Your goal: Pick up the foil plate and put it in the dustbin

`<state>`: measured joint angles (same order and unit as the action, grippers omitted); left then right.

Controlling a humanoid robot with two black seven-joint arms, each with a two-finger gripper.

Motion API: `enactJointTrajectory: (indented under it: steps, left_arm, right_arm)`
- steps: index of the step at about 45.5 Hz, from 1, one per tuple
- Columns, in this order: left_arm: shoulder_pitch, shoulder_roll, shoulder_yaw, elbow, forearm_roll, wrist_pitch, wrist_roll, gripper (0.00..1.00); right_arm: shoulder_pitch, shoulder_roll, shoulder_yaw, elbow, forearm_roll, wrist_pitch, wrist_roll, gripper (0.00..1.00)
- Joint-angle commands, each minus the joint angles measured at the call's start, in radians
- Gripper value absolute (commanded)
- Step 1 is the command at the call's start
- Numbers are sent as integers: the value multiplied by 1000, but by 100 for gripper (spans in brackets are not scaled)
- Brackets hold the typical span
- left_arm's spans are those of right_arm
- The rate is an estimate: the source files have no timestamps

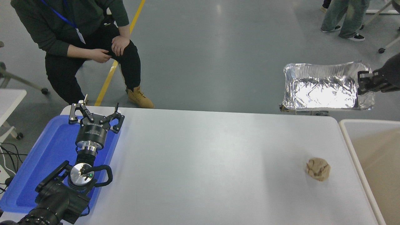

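The crinkled silver foil plate (323, 90) hangs in the air past the table's far right corner, its open side facing the camera. My right gripper (362, 87) comes in from the right edge and is shut on the plate's right rim. The dustbin (350, 137), with a cream-white rim and beige inside, stands against the table's right edge, below and to the right of the plate. My left gripper (95, 116) is parked open over the blue tray at the lower left.
A crumpled tan paper ball (318, 169) lies on the white table (203, 162) near the dustbin. A flat blue tray (47, 156) sits at the left edge. A person (78, 40) sits beyond the far left corner; another person's legs (343, 17) show at the top right.
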<state>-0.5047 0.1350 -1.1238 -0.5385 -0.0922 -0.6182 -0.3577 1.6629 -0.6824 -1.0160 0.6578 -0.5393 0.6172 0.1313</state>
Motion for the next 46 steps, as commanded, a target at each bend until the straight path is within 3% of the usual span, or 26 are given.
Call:
enactJointTrajectory:
  steps: [1,19,34,46]
  left_arm:
    - [0,0,1,0,0,0,0,100]
    - [0,0,-1,0,0,0,0,100]
    - [0,0,-1,0,0,0,0,100]
    - [0,0,1,0,0,0,0,100]
  right_arm:
    - [-273,-3,8,-257,111,-117,-9,0]
    - [-673,4,43,-511,239,-306,-52,0]
    - [-949,56,137,-557,240,-539,-59,0]
    - [-1083,116,254,-612,239,-597,-82,0]
